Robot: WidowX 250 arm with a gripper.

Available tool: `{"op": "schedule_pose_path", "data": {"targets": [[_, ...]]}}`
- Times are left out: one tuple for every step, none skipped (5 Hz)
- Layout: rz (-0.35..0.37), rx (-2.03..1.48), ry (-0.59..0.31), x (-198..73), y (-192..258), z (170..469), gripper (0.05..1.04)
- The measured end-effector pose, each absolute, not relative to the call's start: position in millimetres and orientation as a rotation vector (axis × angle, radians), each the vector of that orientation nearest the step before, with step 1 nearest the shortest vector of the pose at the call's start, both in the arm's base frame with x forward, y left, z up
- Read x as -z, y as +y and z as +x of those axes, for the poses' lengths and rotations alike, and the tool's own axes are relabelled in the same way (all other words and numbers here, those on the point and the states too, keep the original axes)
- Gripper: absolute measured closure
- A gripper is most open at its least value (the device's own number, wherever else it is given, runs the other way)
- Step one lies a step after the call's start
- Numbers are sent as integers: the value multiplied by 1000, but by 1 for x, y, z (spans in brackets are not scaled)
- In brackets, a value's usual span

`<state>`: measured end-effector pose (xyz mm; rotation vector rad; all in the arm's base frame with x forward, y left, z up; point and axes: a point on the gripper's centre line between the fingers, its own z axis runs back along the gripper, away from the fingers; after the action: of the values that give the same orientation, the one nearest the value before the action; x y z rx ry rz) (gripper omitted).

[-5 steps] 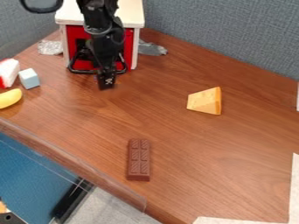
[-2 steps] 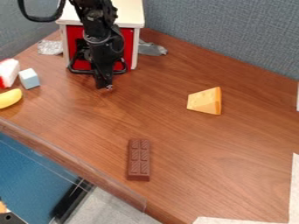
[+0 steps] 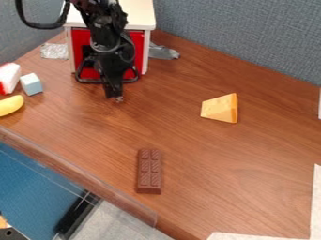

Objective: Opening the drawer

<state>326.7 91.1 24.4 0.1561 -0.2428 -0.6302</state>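
Since the earlier frames, the drawer (image 3: 139,47) has come slightly out toward the near side, its black handle (image 3: 85,80) with it, and the end effector (image 3: 115,97) has shifted a little nearer.

From left to right on the bench (image 3: 188,150): a red-and-white block (image 3: 9,77) lies at the far left, with a yellow toy banana (image 3: 11,105) just on its near side and a pale blue cube (image 3: 31,84) to its right. Crumpled foil (image 3: 54,50) lies beside the small white cabinet (image 3: 141,16), which holds the red-fronted drawer. The drawer front and handle stand behind the end effector, showing on both sides of it. Whether the end effector is open or closed, or touches the handle, I cannot tell. The black arm (image 3: 105,30) enters at the top edge and slopes down in front of the cabinet, its tip low. The chocolate bar (image 3: 149,171) lies near; the cheese wedge (image 3: 219,108) sits right.
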Motion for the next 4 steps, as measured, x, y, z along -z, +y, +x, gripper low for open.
{"op": "schedule_pose_path", "data": {"targets": [[143, 624, -251, -28, 83, 317, 862], [141, 641, -251, -31, 75, 308, 864], [140, 654, -255, -30, 67, 296, 875], [150, 666, -255, -27, 65, 289, 889]]}}
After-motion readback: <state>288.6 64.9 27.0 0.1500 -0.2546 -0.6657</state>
